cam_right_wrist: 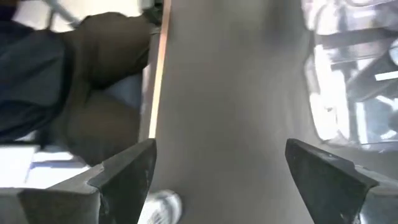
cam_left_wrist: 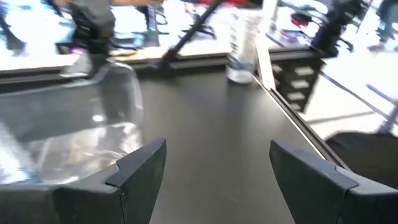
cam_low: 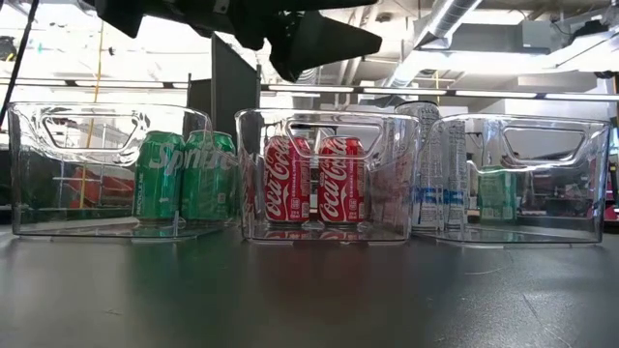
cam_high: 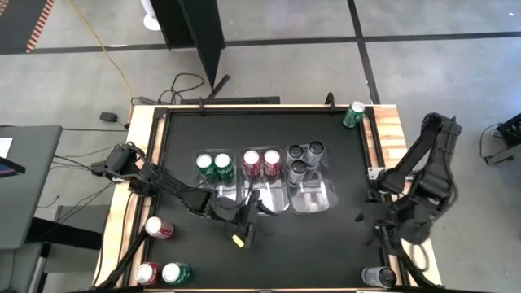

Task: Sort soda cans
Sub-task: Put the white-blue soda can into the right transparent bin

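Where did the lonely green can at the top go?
In the high view, that green can stands alone at the table's far right corner, by the wooden edge, well away from the clear trays and beyond the right arm.

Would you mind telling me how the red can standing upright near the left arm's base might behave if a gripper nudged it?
The red can stands upright on the table's black surface, so a nudge would probably slide it or tip it over. Its smooth metal wall looks slippery. Whether it is full or empty cannot be judged.
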### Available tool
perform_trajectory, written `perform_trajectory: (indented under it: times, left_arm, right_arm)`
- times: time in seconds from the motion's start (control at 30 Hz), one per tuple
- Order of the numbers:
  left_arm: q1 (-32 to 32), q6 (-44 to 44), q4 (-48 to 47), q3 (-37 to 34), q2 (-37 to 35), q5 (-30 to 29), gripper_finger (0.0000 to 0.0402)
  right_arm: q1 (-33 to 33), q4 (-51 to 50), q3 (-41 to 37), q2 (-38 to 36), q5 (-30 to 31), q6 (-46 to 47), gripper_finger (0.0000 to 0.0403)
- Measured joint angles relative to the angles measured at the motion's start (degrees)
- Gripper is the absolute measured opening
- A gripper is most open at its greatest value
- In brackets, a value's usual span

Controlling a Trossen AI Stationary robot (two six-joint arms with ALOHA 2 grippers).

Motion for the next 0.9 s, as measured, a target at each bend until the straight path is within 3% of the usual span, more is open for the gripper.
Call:
perform_trajectory:
  times: [0.2, 0.43, 0.63, 0.9]
  left_arm:
    - [0.1, -2.0, 0.2, 0.0, 0.0, -3.3, 0.0281]
    - [0.1, -5.2, 0.2, 0.0, 0.0, -8.8, 0.0281]
    - [0.1, -5.8, 0.2, 0.0, 0.0, -9.5, 0.0281]
    - [0.1, -7.4, 0.1, 0.0, 0.0, -12.7, 0.0281]
  right_arm:
    - [9.2, -6.8, 4.5, 1.8, -0.1, 10.5, 0.0372]
    - [17.7, -12.6, 11.6, 11.7, -1.2, 18.7, 0.0372]
    - [19.8, -18.4, 20.0, 22.9, -1.4, 20.9, 0.0372]
    - [20.0, -18.9, 29.2, 34.2, -4.8, 19.2, 0.0372]
